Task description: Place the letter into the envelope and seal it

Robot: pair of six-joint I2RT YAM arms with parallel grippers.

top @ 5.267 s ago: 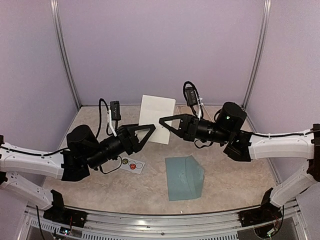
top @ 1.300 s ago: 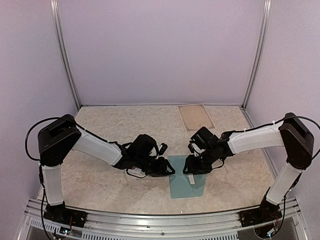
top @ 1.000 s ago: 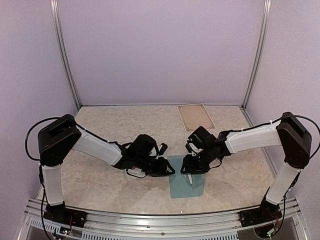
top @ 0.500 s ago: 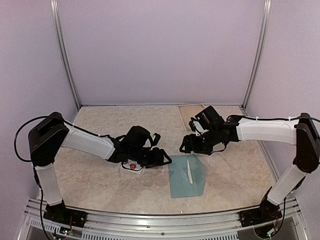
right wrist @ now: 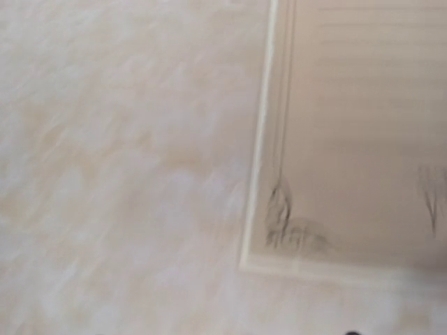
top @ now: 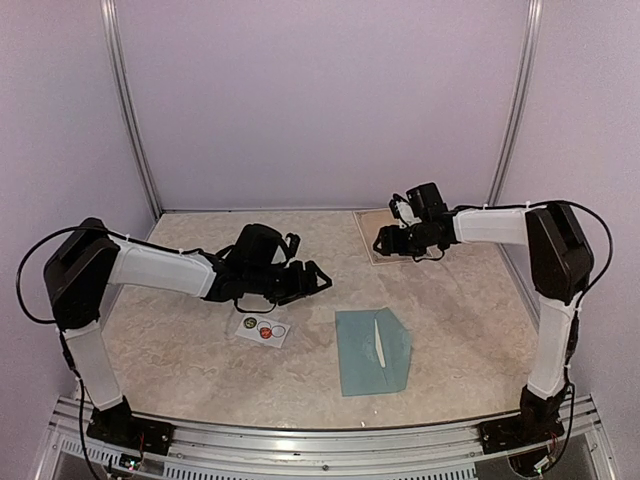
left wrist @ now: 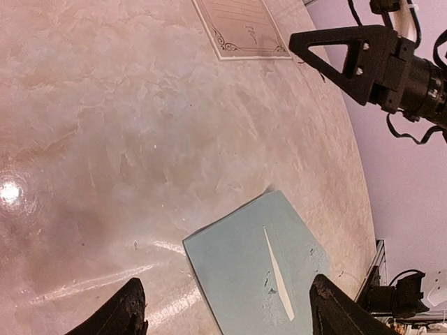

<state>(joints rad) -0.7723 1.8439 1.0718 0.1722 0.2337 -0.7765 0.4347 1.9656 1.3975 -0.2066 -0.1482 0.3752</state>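
Pale lilac walls (top: 320,100) enclose a beige marbled table (top: 200,380), seen from above, with two white-and-black robot arms reaching in from the near edge.

The envelope (top: 360,362) lies flat on the table toward the front, a little right of centre, and nothing is touching it. The left gripper (top: 311,283) hangs above the table to the envelope's left and farther back, clearly apart from it. In the left wrist view its two dark fingertips (left wrist: 130,315) stand wide apart at the bottom edge with nothing between them, and the envelope shows on the table below, between the two tips. The right gripper (top: 384,242) is at the back right, well away from the envelope, over the near left corner of the letter (left wrist: 241,28). Its jaws are partly open, and its own wrist view shows the table and the letter's corner, blurred.

There is one envelope, one letter and one small white sticker card (top: 264,328), along with two arms, each with one gripper. The card lies left of the envelope and carries two round stickers and empty printed rings.

The envelope is a teal blue-green rectangle, set slightly askew. A thin pale sliver (top: 379,340) runs lengthwise down its face — like a narrow white slit — and a few small scuffs sit beside it. The letter is cream with a dark ornate border.
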